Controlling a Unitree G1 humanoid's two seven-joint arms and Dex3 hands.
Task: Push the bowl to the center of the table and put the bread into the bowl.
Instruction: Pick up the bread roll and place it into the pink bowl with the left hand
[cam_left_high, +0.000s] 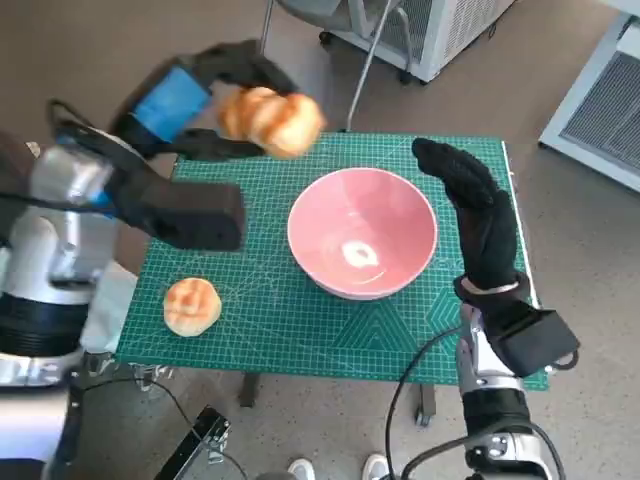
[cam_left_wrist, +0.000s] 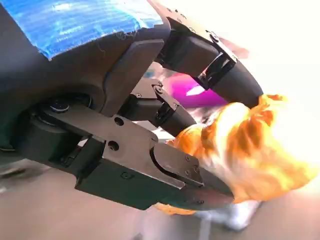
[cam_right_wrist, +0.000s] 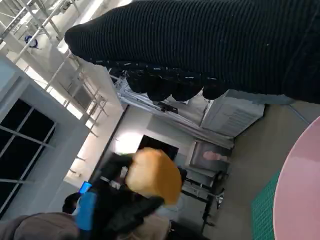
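A pink bowl (cam_left_high: 362, 245) stands near the middle of the green mat (cam_left_high: 270, 310). My left hand (cam_left_high: 200, 95) holds a golden bread roll (cam_left_high: 272, 120) in the air, above the mat's far left part and to the bowl's left. The left wrist view shows the black fingers (cam_left_wrist: 210, 60) clasped round that roll (cam_left_wrist: 245, 155). A second roll (cam_left_high: 191, 305) lies on the mat near its front left corner. My right hand (cam_left_high: 478, 215), in its black glove, hangs open just right of the bowl, fingers stretched toward the far edge. The right wrist view shows the held roll (cam_right_wrist: 152, 175) and the bowl's rim (cam_right_wrist: 300, 195).
A chair leg (cam_left_high: 372, 55) and a white unit on wheels (cam_left_high: 420, 30) stand on the floor beyond the table. Another white cabinet (cam_left_high: 605, 110) is at the far right. A person's shoes (cam_left_high: 335, 468) show below the table's front edge.
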